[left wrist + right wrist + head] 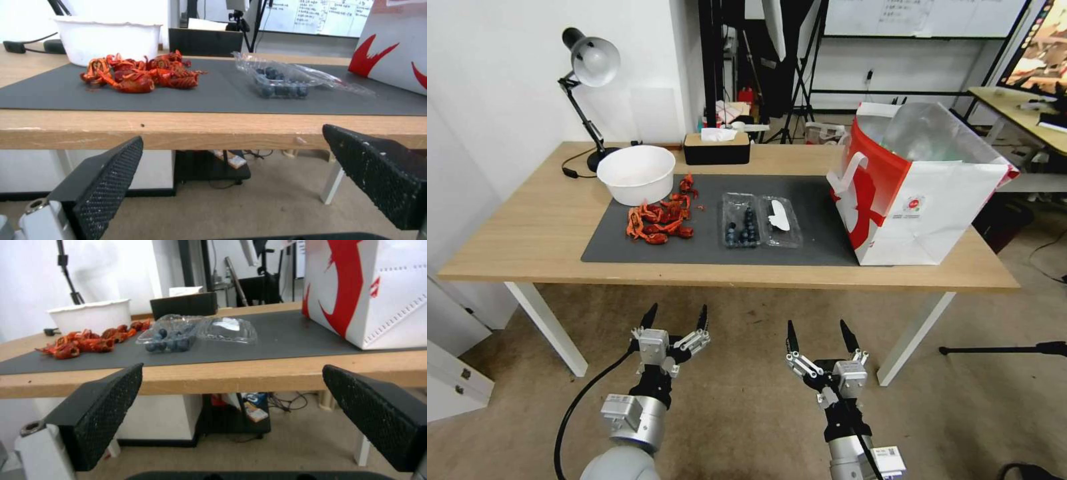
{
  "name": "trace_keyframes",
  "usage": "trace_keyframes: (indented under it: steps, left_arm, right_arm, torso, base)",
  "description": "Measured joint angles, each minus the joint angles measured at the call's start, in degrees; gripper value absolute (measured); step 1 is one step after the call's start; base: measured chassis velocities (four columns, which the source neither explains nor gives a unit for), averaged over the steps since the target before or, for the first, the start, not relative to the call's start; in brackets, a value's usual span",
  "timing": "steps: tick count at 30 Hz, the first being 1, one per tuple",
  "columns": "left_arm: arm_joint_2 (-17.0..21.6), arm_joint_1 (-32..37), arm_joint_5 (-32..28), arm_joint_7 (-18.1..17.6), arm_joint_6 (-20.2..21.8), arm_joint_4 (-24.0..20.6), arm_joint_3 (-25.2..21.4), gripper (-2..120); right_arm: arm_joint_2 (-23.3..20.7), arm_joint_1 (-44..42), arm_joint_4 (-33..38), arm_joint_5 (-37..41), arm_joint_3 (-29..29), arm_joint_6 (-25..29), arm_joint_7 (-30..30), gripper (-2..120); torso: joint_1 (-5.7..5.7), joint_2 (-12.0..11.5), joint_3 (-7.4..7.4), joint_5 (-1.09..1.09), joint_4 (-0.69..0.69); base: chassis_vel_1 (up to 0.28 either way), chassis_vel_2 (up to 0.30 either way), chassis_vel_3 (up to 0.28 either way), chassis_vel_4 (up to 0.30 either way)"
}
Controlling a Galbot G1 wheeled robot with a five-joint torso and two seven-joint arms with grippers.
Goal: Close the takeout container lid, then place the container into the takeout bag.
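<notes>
Table [547, 233], wooden, with dark mat [707, 247]; carpeted floor. Takeout container [742, 221] lies open on mat, lid [780, 220] flat, takeout bag [920, 193] beside. Left gripper [675, 319] and right gripper [820, 335] below table edge, jaws spread.

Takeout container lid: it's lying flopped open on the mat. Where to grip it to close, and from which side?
Probably the lid's free outer edge, the one facing the takeout bag. It lies flat beside the blueberry half of the takeout container, hinge between them, so the right gripper, open below the table edge, could come from the bag side and swing it over.
</notes>
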Motion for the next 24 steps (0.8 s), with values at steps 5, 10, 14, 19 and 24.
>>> trace_keyframes:
  steps: [5,10,14,19,24]
  left_arm:
    - [0.1,-0.4,-0.1,0.2,0.0,0.2,-0.1,100]
    - [0.3,-0.6,-0.1,0.4,0.1,0.2,-0.2,100]
    - [0.4,-0.7,-0.2,0.4,0.1,0.2,-0.2,100]
    - [0.5,-1.4,-0.5,0.4,0.2,0.2,-0.1,100]
    - [0.6,-1.9,-0.7,0.4,0.8,-0.1,0.1,100]
  right_arm:
    - [-1.6,0.3,0.9,1.0,0.4,-1.5,-0.8,100]
    - [-2.1,0.5,1.0,1.2,0.7,-1.8,-1.0,100]
    - [-2.1,0.5,1.0,1.3,0.7,-1.8,-1.0,100]
    - [-2.1,0.4,1.0,1.2,0.8,-1.8,-1.0,100]
    - [-2.2,0.5,1.0,1.2,0.8,-1.8,-1.0,100]
  torso:
    - [0.0,0.0,0.0,-0.03,0.0]
    - [0.0,0.0,0.0,-0.05,-0.01]
    - [0.0,0.0,0.0,-0.05,-0.01]
    - [0.0,0.0,0.0,-0.05,-0.01]
    - [0.0,0.0,0.0,-0.05,-0.01]
  base:
    - [0.0,0.0,0.0,0.0]
    - [0.0,0.0,0.0,0.0]
    - [0.0,0.0,0.0,0.0]
    - [0.0,0.0,0.0,0.0]
    - [0.0,0.0,0.0,0.0]
